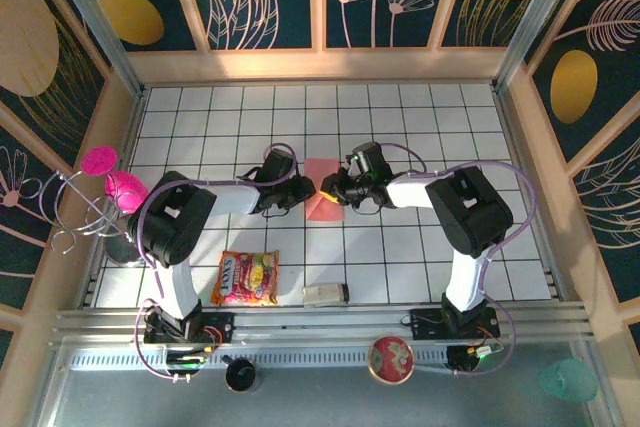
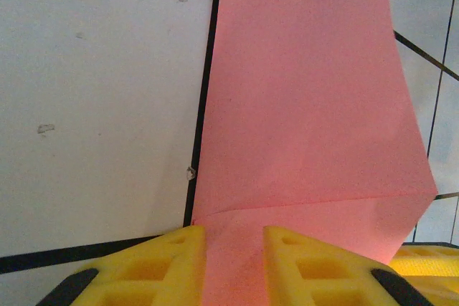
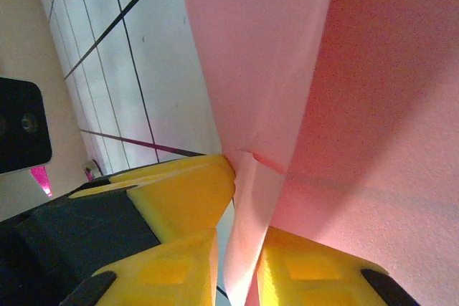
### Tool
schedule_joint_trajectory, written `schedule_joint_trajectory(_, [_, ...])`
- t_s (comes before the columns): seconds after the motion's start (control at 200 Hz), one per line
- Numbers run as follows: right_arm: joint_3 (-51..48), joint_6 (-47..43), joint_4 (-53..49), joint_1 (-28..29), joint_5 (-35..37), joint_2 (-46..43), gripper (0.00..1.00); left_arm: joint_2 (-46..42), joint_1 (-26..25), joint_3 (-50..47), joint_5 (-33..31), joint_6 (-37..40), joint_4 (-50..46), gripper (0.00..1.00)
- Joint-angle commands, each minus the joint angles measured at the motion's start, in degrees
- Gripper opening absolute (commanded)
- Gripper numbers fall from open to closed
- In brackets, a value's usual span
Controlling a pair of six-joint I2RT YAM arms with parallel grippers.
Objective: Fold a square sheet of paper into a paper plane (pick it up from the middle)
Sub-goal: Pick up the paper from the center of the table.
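Pink paper [image 1: 322, 204] lies mid-tabletop [image 1: 430, 137] between my two tools, which face each other across it. It is not a plain square. The left wrist view shows a crease across the end nearest the tool and slanted outer edges, so I judge some folds are already in.

Left tool [image 1: 306, 190]: jaws narrowly parted, nothing clamped. Its fingers [image 2: 179, 266] sit either side of a strip of paper, which shows through the gap. I read this as a hold-down that keeps that end from sliding while the other side is worked. I cannot tell whether the fingers actually press on the sheet.

Right tool [image 1: 333, 190]: the fingers [image 3: 179, 206] are close together about a raised flap that stands up off the sheet in the gap. I cannot tell whether they already bite it. The likely purpose is to take the flap by its edge so it can be carried over to a fold line.

Caution: the sheet looks thin. Pulling the flap against the held end could crumple or tear it, so the next move wants a short, low arc.
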Motion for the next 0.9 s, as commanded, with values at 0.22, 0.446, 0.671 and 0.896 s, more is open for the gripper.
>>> schedule_joint_trajectory(0.22, [-0.7, 0.3, 3.2, 0.9, -0.7, 2.8, 0.15, -3.2, 0.4, -1.3, -2.2, -0.5, -1.6, 0.28])
schedule_joint_trajectory(0.446, [0.0, -1.4, 3.0, 0.3, 0.8, 1.7, 0.03, -8.1, 1.6, -3.2, -3.8, -1.3, -1.0, 0.32])
schedule_joint_trajectory(0.671, [-2.3, -5.4, 8.1, -2.5, 0.2, -6.1, 0.0, -17.5, 3.2, -7.4, -2.9, -2.4, 2.0, 0.57])
schedule_joint_trajectory(0.896, [-3.8, -7.7, 13.3, -5.7, -6.8, -15.4, 0.0, -26.6, 3.9, -11.1, 3.0, -5.8, 10.1, 0.86])
